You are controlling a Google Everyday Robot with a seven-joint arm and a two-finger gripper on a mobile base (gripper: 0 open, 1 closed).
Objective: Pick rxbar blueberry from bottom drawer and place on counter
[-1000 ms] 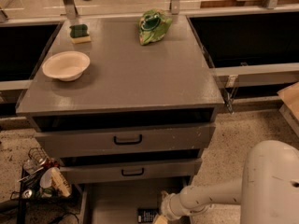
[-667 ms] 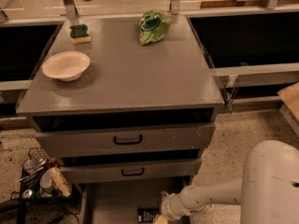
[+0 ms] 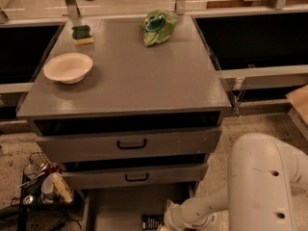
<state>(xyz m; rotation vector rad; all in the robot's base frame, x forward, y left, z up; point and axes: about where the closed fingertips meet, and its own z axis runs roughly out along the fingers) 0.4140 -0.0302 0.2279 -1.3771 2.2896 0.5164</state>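
Observation:
The bottom drawer [image 3: 120, 208] is pulled open at the foot of the cabinet, showing its plain grey floor. The rxbar blueberry [image 3: 152, 221], a small dark wrapper with white print, lies on that floor at the picture's bottom edge. My white arm reaches in from the right, and the gripper [image 3: 166, 221] is down in the drawer right beside the bar, mostly cut off by the frame's lower edge. The counter [image 3: 139, 76] is the wide grey top of the cabinet above.
On the counter stand a white bowl [image 3: 68, 67] at the left, a green-and-yellow sponge [image 3: 82, 34] at the back left and a green bag [image 3: 158, 27] at the back. Two shut drawers with black handles [image 3: 132, 144] sit above. A wire basket of clutter [image 3: 41, 184] stands on the floor left.

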